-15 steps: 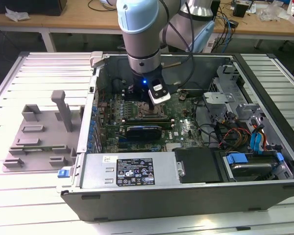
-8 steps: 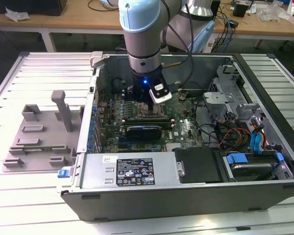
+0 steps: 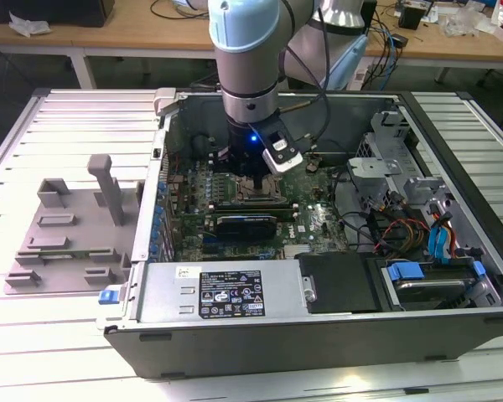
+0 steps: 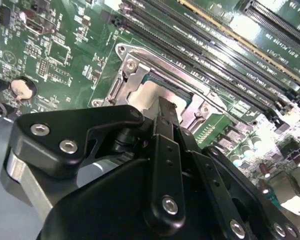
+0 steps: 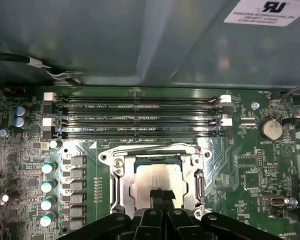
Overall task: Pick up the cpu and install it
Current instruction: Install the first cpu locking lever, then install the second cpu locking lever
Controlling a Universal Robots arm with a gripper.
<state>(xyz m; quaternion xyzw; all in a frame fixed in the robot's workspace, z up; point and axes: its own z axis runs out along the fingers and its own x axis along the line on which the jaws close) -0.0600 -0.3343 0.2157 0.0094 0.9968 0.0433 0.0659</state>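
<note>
Silver flat square cpu (image 5: 155, 181) in metal socket frame (image 5: 115, 180), black pincer (image 5: 159, 196) narrow, tips w/ cpu top.

A pale tabletop (image 3: 59, 117) of long ribbed metal slats spans the exterior view and catches soft, even light from above. Beyond it, from eleven round to one o'clock, stands a light wooden workbench (image 3: 134, 29) on white metal legs, strewn with black cables (image 3: 172, 10) and a crumpled white cloth (image 3: 27, 25) near eleven. Under that bench the dark floor (image 3: 33, 71) lies in shadow.
</note>
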